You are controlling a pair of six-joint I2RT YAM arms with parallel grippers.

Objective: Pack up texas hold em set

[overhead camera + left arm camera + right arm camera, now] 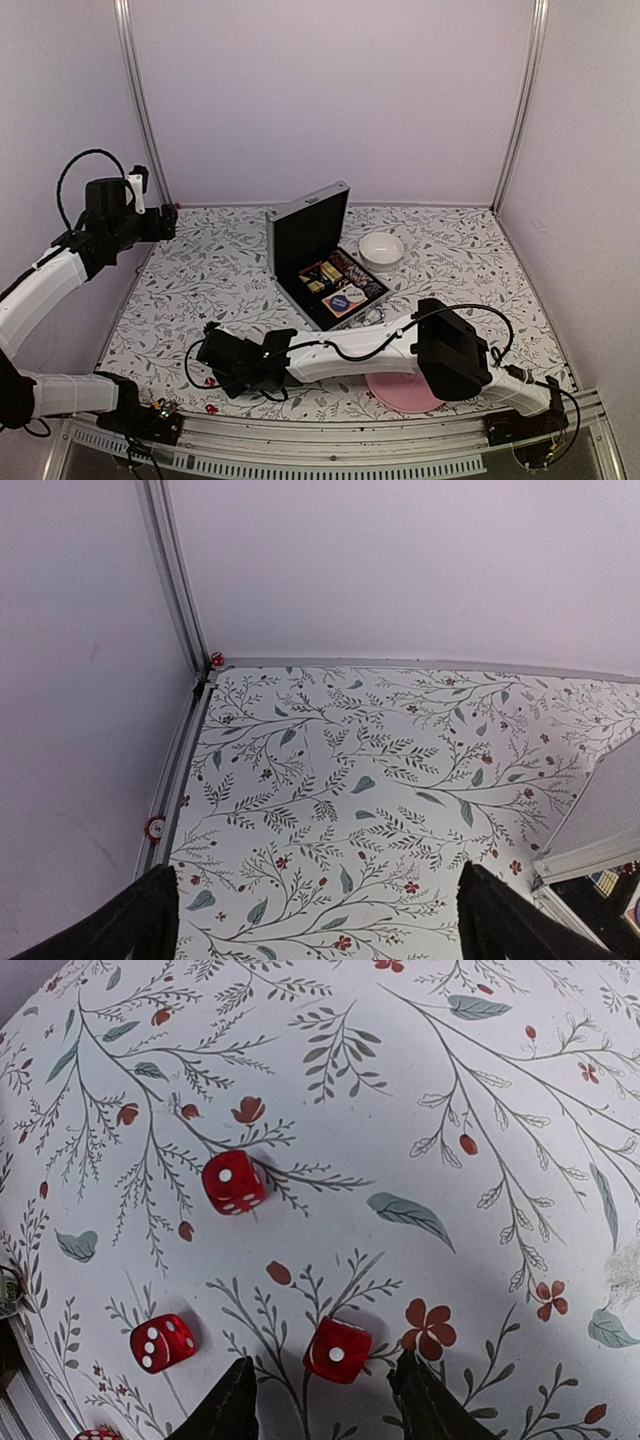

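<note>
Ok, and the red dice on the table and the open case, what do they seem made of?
The red dice: glossy, see-through plastic apparently, since light glows through their edges; white pips. The case: silver metal frame, probably aluminium, dull sheen. Its black lining is matte, maybe felt or foam; too small to tell.

case [305, 235]: small, silver, black lining, open, lid upright, mid-table | tray: flat orange-and-white piece with round blue patch at near end, dark chips [366, 287] beside it | dice [233, 1181]: tiny, red, white pips, three loose on flowered table [220, 280] near its front edge, well apart from case, a fourth half cut off
</note>
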